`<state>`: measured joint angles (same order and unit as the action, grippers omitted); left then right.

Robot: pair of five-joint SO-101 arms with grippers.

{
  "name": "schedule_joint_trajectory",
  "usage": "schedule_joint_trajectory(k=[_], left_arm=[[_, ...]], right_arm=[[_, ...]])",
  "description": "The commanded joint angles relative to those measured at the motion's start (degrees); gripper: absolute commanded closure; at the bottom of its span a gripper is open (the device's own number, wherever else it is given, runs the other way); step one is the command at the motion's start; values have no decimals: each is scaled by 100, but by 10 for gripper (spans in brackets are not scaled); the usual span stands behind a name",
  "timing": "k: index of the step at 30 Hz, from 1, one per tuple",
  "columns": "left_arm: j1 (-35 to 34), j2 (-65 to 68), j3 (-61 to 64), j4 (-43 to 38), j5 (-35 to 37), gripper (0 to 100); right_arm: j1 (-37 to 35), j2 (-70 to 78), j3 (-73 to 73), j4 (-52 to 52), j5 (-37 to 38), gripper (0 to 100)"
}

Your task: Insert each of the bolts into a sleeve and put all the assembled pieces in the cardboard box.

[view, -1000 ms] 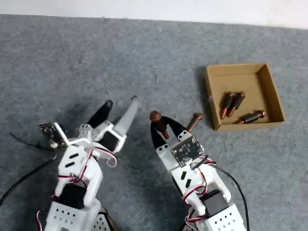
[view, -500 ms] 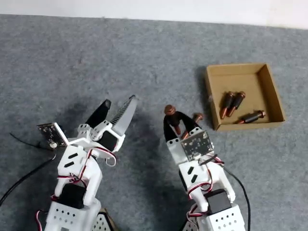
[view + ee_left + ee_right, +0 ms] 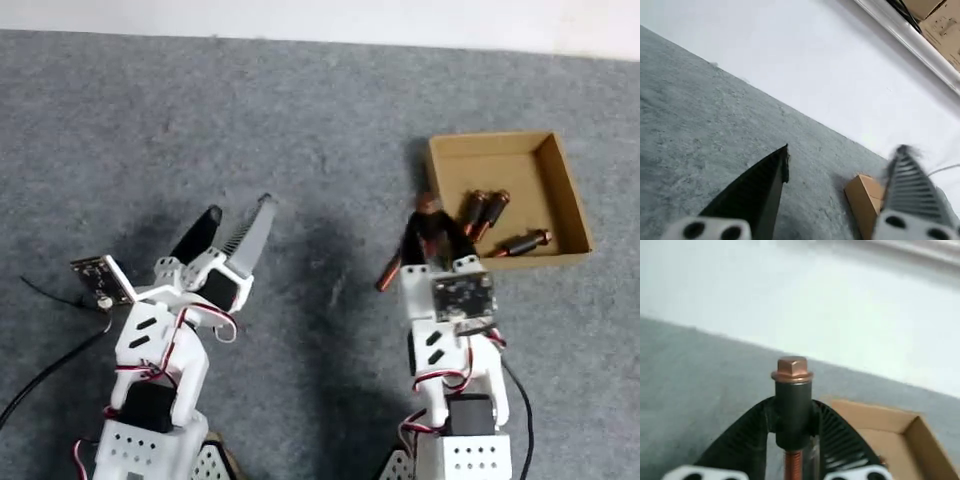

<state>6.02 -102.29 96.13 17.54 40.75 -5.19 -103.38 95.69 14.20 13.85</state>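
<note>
My right gripper (image 3: 430,230) is shut on a copper bolt in a black sleeve (image 3: 792,402), held upright with its hex head (image 3: 427,204) on top, just beside the near left wall of the cardboard box (image 3: 548,170). In the box (image 3: 890,421) lie three assembled pieces (image 3: 484,214). A bare copper bolt (image 3: 388,272) lies on the carpet beside the right gripper, on the side away from the box. My left gripper (image 3: 240,207) stands open over bare carpet, with nothing between its fingers (image 3: 760,190).
Grey carpet (image 3: 300,120) covers the table, with open room between the arms and toward the back. A white wall (image 3: 815,60) runs behind. A corner of the box (image 3: 862,197) appears between the left gripper's fingers.
The right gripper has swung right with the sleeved bolt, from the middle of the carpet to the box's left wall. The bare bolt still lies where it did. The left arm shifted slightly left.
</note>
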Motion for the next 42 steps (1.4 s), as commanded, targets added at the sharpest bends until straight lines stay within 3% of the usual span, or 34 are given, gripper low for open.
schedule_joint_trajectory(k=[1,5,11,21,23,29,36,42], left_arm=[[-207,-22,40,0,-79,858],[-66,-22,57,-18,-923,1000],[198,13,110,-158,-1196,993],[198,31,110,-149,-1196,992],[189,31,110,-149,-1196,991],[189,31,119,-149,-1196,990],[198,31,119,-158,-1196,990],[207,31,119,-158,-1196,990]], right_arm=[[435,-22,778,-470,-554,993],[804,-4,365,-488,-985,993],[840,866,-198,-532,-993,993],[954,5147,-2967,-541,-1037,993],[1147,5947,-3512,-541,-1380,993],[2044,7987,-4892,-541,-3349,993],[2088,9727,-5464,-541,-3429,993],[2097,10176,-5666,-822,-3411,989]])
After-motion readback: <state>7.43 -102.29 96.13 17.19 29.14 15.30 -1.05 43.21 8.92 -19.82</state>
